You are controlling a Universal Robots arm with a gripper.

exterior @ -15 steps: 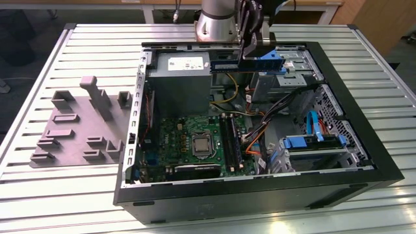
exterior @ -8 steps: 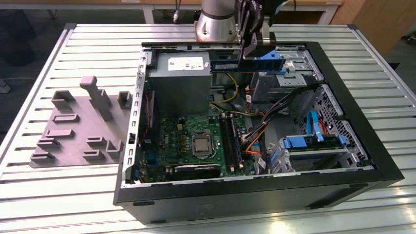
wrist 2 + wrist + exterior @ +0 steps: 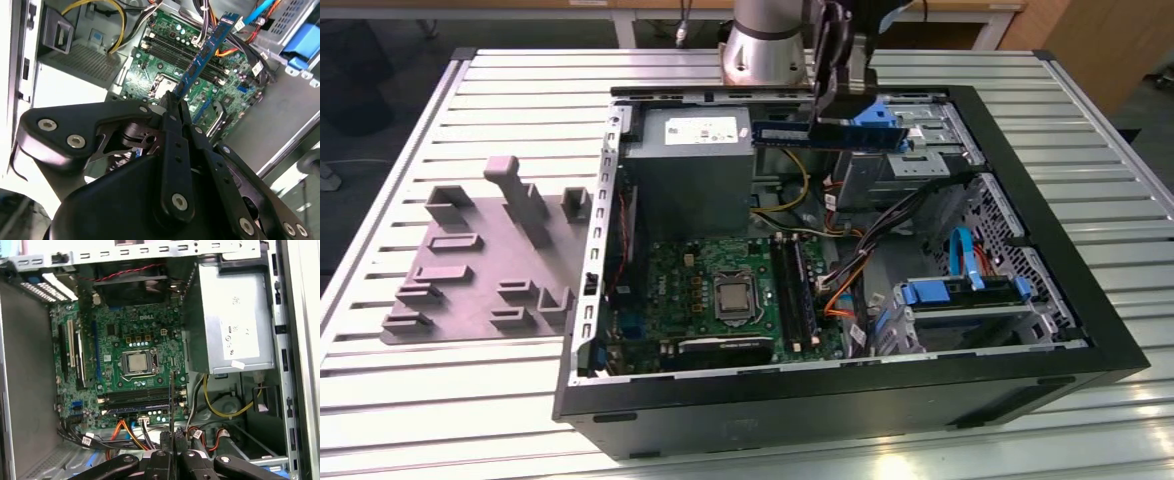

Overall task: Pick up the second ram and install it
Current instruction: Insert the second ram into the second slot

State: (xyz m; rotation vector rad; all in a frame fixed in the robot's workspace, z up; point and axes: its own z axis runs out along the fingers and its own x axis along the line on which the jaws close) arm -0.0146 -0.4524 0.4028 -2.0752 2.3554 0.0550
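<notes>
The gripper (image 3: 843,110) is clamped on the second ram (image 3: 829,137), which hangs in the air over the 12 o'clock end of the open computer case (image 3: 854,400). In the exterior view its long axis runs from 9 to 3 o'clock, with the broad face visible. The first wrist view shows it edge-on over the motherboard (image 3: 145,325), and the second wrist view shows its blue face above the memory slots (image 3: 167,47).

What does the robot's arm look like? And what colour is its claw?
The arm is a round, shiny silver-grey tube. The gripper is black, built from flat bars joined like scissors, with small round silver screws at the joints. Its two fingers are long, thin and black.
</notes>
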